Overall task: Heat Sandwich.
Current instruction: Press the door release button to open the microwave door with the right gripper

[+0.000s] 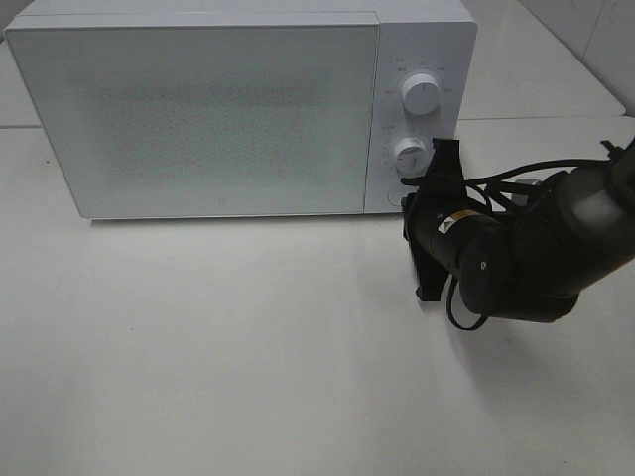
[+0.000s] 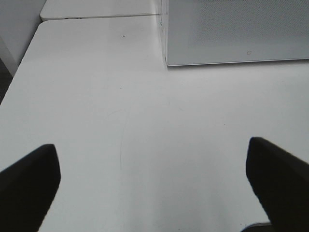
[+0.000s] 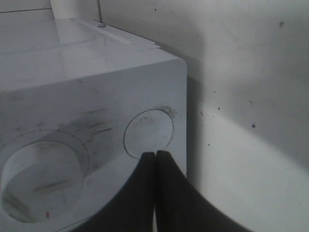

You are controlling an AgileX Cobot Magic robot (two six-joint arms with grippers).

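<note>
The sandwich is out of view. A white microwave stands at the back of the table with its door closed. My right gripper is shut, and its joined fingertips sit at the lower rim of the round button at the bottom of the control panel. In the exterior high view the right gripper reaches that panel corner from the right. My left gripper is open with only bare table between its fingers; it faces the microwave's lower front corner from a distance.
Two round knobs sit above the button on the panel. The white table stretches in front of the microwave. A second white tabletop lies behind at the right.
</note>
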